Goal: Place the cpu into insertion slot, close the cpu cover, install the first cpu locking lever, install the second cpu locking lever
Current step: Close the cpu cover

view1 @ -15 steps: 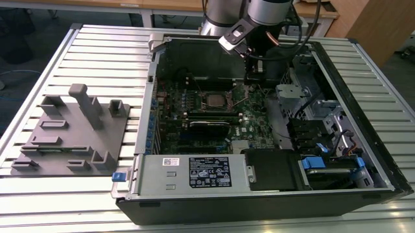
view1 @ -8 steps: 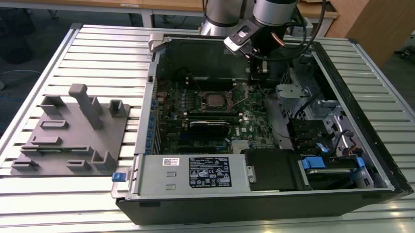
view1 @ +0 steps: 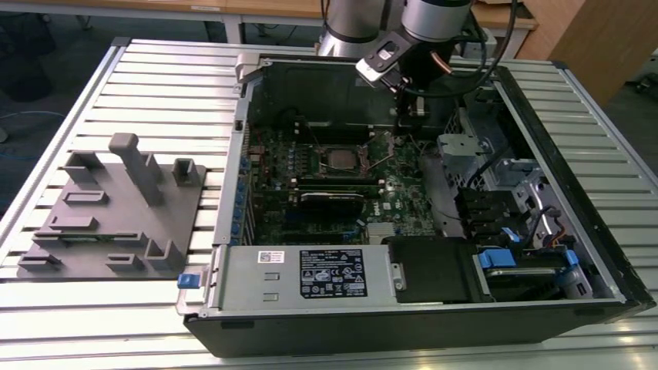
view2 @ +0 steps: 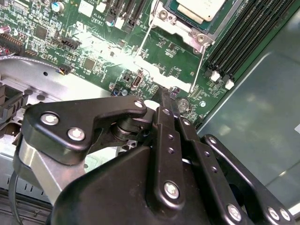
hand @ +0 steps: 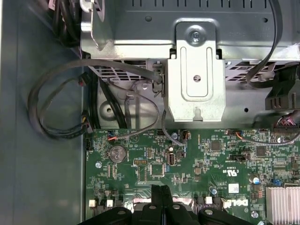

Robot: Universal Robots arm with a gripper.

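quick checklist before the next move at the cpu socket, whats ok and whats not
1. Dull silver-tan square cpu seated in the silver-rimmed square insertion slot: ok.
2. Thin silver frame cpu cover closed over the chip: cannot tell.
3. Two thin wire locking levers latched: not ok. Both seem to stand free of the socket.
4. Black gripper empty: ok. Its fingers are shut with nothing between them.
5. Gripper clear of the socket: ok. It hovers over the green motherboard beside the slot.
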